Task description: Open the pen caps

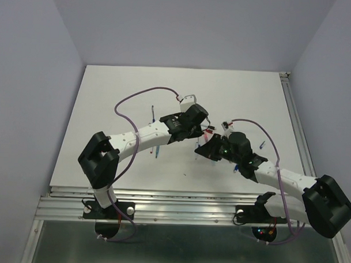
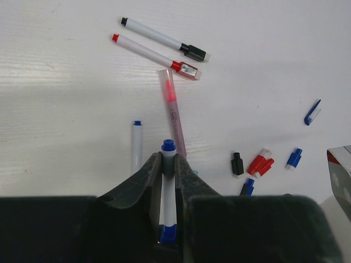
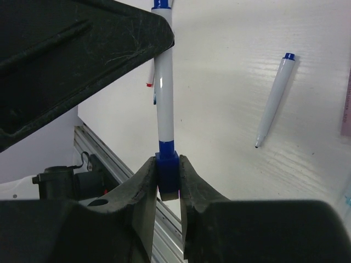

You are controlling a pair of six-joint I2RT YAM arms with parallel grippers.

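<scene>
Now the pen (image 3: 164, 98) is clamped in the left claw (image 2: 169, 160), its blue cap (image 3: 167, 176) in the right claw (image 3: 166, 160). A straight pull is needed.

The worktop (image 2: 66, 82) is rendered plain white. A white-barrelled pen (image 3: 163, 98) is tipped by a blue cap (image 3: 168, 176), and both tools — the left end effector (image 2: 169, 162) and the right end effector (image 3: 167, 163) — are seen in matte black. A black cap (image 2: 237, 164), a red cap (image 2: 260, 163) and a loose blue cap (image 2: 294, 158) are shown; one pink pen (image 2: 173, 109) is tinted translucent.

white table (image 2: 55, 82) holds pens (image 2: 164, 38) (and loose caps (image 2: 237, 163)).
</scene>
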